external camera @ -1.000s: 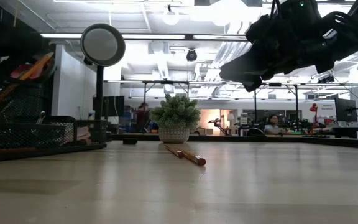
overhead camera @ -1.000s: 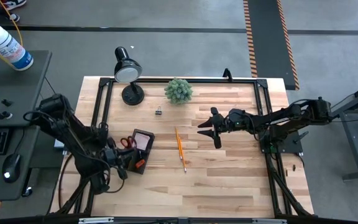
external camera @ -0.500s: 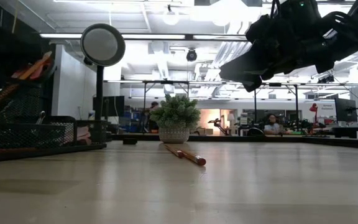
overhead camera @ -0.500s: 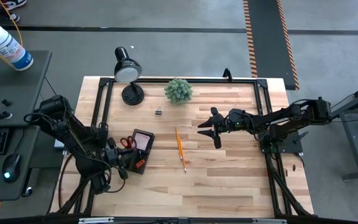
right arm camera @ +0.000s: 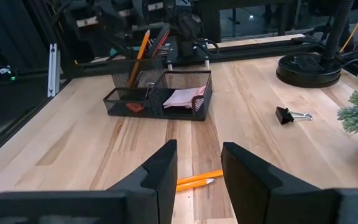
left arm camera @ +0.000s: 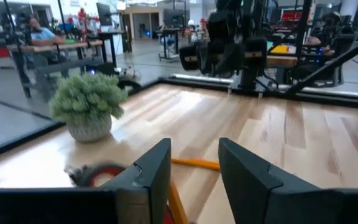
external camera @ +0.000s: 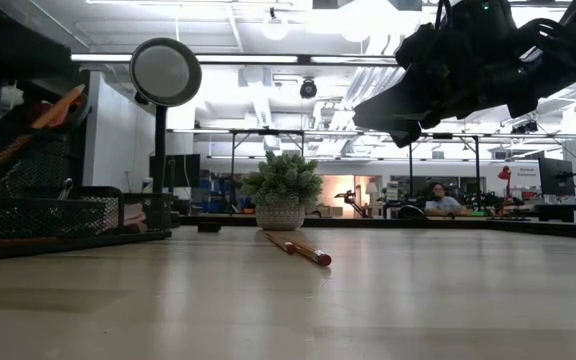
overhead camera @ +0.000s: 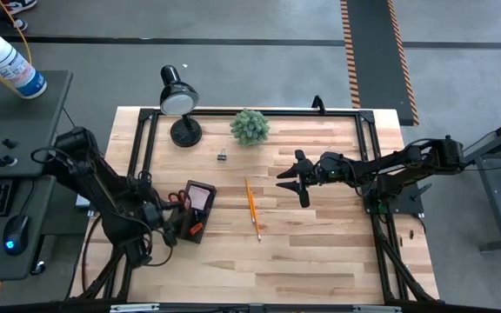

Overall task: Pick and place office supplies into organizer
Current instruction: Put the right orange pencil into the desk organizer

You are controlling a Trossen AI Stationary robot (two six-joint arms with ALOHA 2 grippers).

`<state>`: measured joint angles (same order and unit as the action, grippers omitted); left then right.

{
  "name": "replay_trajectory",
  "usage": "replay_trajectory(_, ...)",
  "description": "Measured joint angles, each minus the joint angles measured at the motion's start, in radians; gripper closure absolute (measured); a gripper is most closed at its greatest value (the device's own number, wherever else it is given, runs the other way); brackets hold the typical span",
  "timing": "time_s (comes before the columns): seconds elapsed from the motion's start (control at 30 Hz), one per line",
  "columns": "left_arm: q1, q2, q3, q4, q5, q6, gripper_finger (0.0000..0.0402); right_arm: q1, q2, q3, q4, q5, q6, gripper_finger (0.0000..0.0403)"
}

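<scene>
My left gripper (overhead camera: pixel 165 228) hangs just over the near end of the organizer (right arm camera: pixel 159 96), its fingers (left arm camera: pixel 149 171) spread with a clear gap and nothing between them. My right gripper (overhead camera: pixel 292 180) waits well off toward the other side of the table (overhead camera: pixel 320 252), above bare wood, fingers (right arm camera: pixel 160 171) parted and empty.

The organizer is a black mesh caddy. In its tall compartment a pencil (right arm camera: pixel 140 50) and dark pens (right arm camera: pixel 157 43) stand upright, leaning a little, tips up. The low compartment beside it holds the pink pad (right arm camera: pixel 182 98); the low compartment on the other side holds something small and orange-red (right arm camera: pixel 133 106) that I cannot name. Red scissor handles (overhead camera: pixel 177 199) show at the organizer's edge, just ahead of my left gripper.

Two pencils (overhead camera: pixel 252 209) lie flat, side by side, between my two grippers, closer to the right one; their long axis runs from the plant (overhead camera: pixel 250 127) side toward the table's front edge. A binder clip (overhead camera: pixel 222 156) lies apart from them, between the lamp (overhead camera: pixel 179 104) and the plant.
</scene>
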<state>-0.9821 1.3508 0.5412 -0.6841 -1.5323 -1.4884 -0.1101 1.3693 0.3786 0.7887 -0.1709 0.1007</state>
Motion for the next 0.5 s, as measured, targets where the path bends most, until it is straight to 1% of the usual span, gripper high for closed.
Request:
replay_trajectory(0.23, 0.001, -0.108, 0.049, -0.18, -0.036, 0.019, 0.0278, 0.0, 0.0, 0.0, 0.009, -0.002, 0.029, 0.0286)
replay_trajectory(0.37, 0.046, -0.163, 0.062, -0.188, -0.038, 0.11, 0.0277, 0.014, 0.0, 0.0, 0.004, -0.008, 0.054, 0.0286)
replay_trajectory(0.5, 0.126, -0.203, 0.063, -0.18, -0.038, 0.161, 0.0277, 0.066, 0.0, 0.0, 0.002, 0.025, 0.024, 0.0286)
